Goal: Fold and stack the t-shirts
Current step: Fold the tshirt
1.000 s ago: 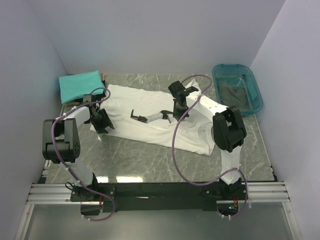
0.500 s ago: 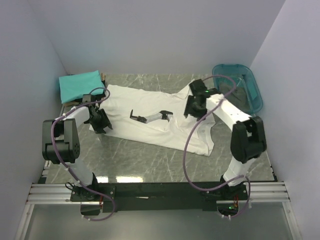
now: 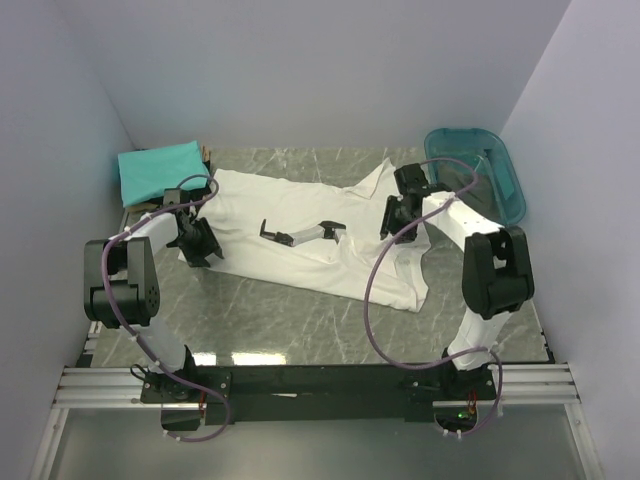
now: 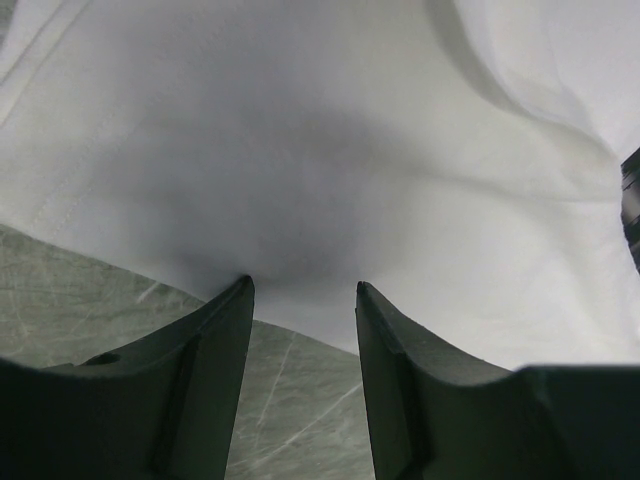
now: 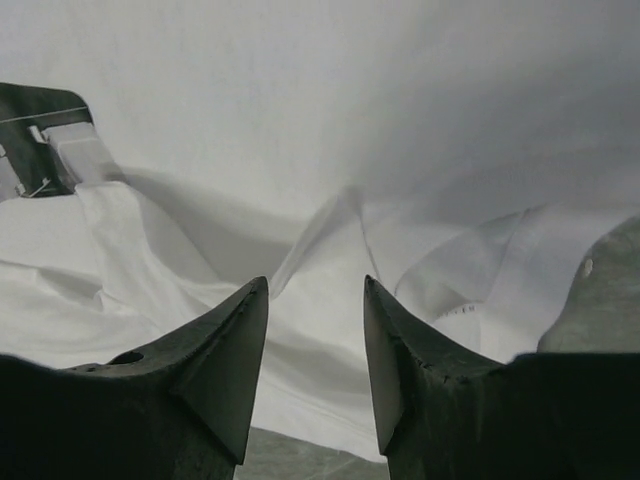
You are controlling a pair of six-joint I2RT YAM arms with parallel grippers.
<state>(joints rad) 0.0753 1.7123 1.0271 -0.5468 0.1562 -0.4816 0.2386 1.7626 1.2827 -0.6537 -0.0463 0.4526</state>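
A white t-shirt [image 3: 250,205] lies spread across the table, its black-and-grey robot-arm print [image 3: 300,233] facing up. My left gripper [image 3: 207,250] is low at the shirt's left hem. Its jaws [image 4: 302,288] are open, and only bare table and the hem edge [image 4: 330,150] show between them. My right gripper [image 3: 390,222] hovers over the shirt's right side near the collar, open [image 5: 315,284] above rumpled white cloth [image 5: 300,100], holding nothing. A folded teal t-shirt [image 3: 158,168] rests at the back left. Dark cloth [image 3: 462,186] lies inside the tub.
A translucent teal tub [image 3: 512,180] stands at the back right, just beyond the right arm. White walls close in the table on three sides. Grey marble table [image 3: 290,320] shows in front of the white shirt.
My right gripper has moved from the shirt's middle to its right side and gone from shut to open. The left arm has stayed put.
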